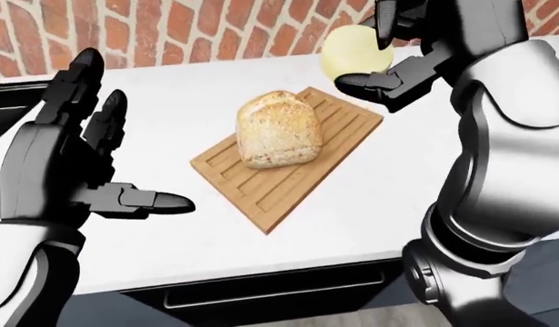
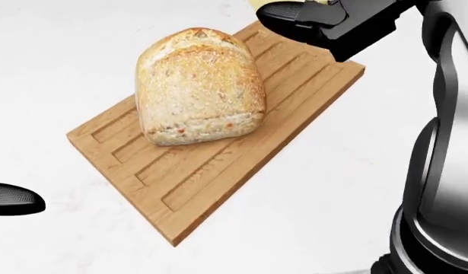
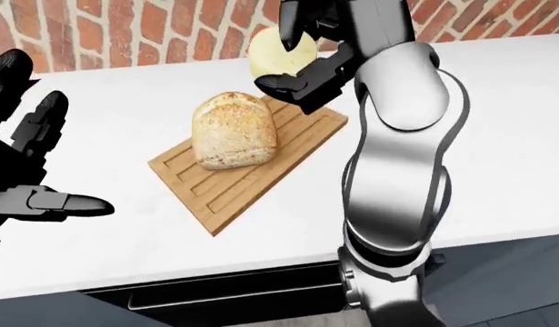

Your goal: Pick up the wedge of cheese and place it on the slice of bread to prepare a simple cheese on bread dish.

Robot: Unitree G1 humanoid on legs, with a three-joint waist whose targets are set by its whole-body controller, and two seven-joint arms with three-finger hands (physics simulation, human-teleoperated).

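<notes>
A seeded slice of bread stands on a wooden cutting board on the white counter. My right hand holds the pale yellow cheese in the air, above the board's upper right corner and to the right of the bread, fingers closed round it. In the head view only a sliver of cheese shows at the top edge above the hand. My left hand hovers open to the left of the board, holding nothing.
A red brick wall runs along the top of the eye views behind the white counter. A dark oven front sits under the counter's near edge. My right arm rises over the counter's right side.
</notes>
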